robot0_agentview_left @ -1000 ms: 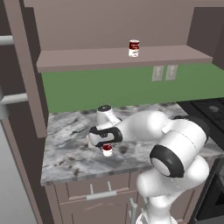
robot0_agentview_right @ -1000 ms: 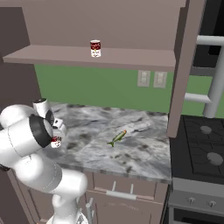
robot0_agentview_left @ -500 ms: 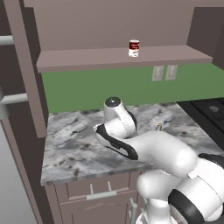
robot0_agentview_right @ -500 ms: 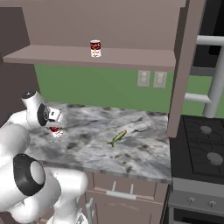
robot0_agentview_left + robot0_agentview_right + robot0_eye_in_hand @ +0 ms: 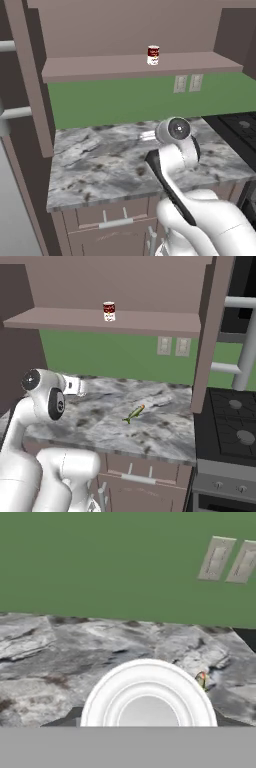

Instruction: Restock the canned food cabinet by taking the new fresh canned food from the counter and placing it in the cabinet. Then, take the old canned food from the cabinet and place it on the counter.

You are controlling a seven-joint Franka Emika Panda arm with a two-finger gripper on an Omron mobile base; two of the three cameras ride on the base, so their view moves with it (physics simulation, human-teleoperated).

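White ridged metal, the round top of a can, sits closest to the hand camera, centred low in the hand view and right up against the lens. The gripper's finger tips cannot be made out there, but the can lies just where they would be, so the gripper looks to be clamped on the can; I cannot see the contact itself. In both base views the arm's white links and dark joints leave the hand at least partly in view.

Beneath and beyond the can spreads the counter, grey-and-white marbled stone with dark speckles, on brown drawer fronts with silver handles. Farther along it, toward the stove side, lies a small green pepper-like item with an orange tip, flat on the stone and well apart from the arm. A dark stove top adjoins the counter's end.

Behind the counter rises a green wall with two pale outlet plates side by side. Above it hangs the cabinet, dull mauve-brown, its long shelf board carrying one red-and-white can, upright, near the middle of the board. A tall plain door panel stands open at the stove end.
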